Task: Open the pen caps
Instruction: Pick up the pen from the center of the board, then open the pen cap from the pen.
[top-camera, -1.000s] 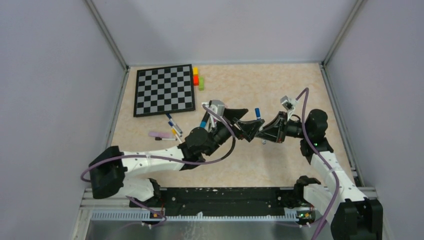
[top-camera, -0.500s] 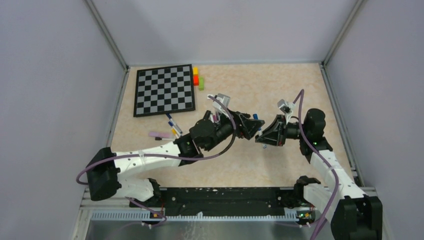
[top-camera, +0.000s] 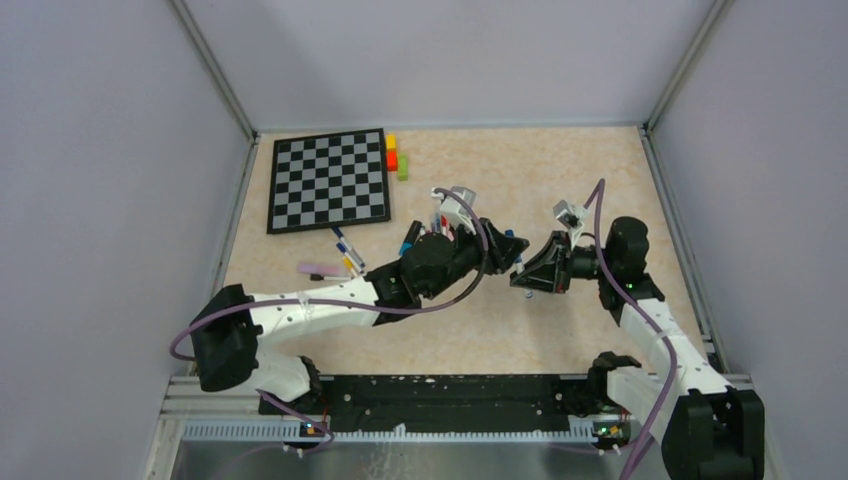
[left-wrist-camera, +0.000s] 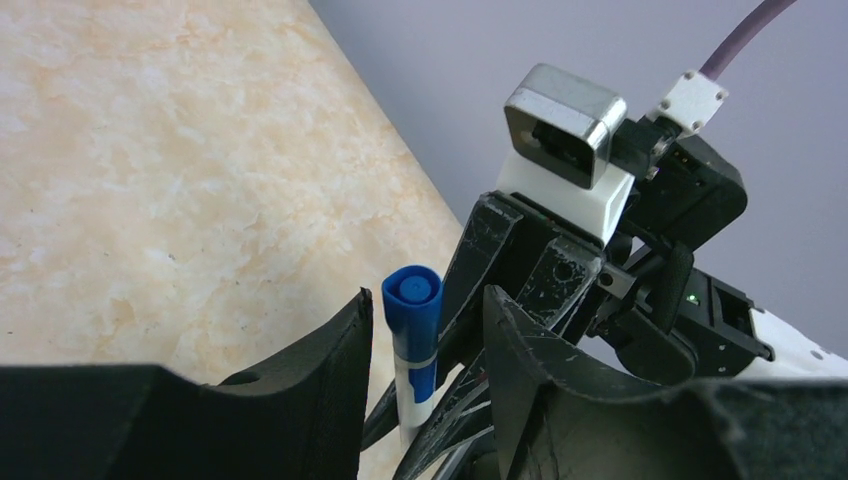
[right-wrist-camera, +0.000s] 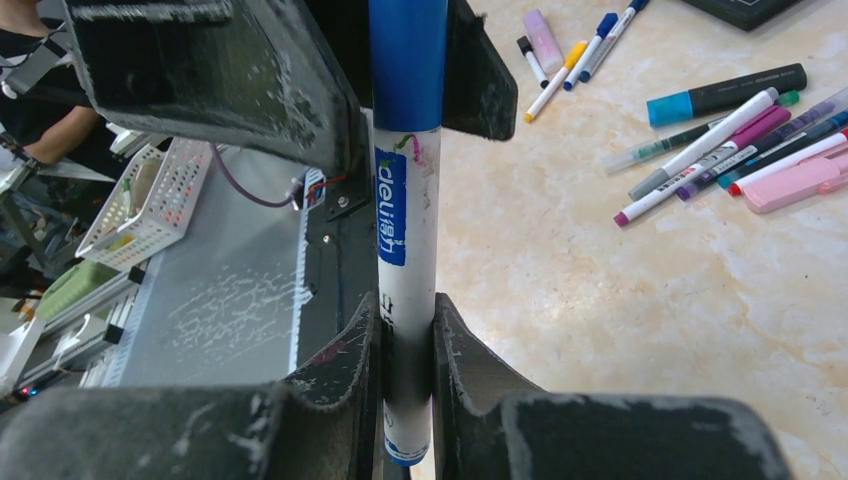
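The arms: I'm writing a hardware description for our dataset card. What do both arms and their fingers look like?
The left arm and right arm share white link shells, black joints and a looping purple cable. The fingers are black, wedge-shaped, scuffed with pale scratches.

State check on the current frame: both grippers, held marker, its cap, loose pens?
marker: capped, held by its white barrel.
blue cap: on the marker.
right gripper: shut on the marker.
left gripper: jaws flank the blue cap; grip unclear.
loose pens: lying on the table.
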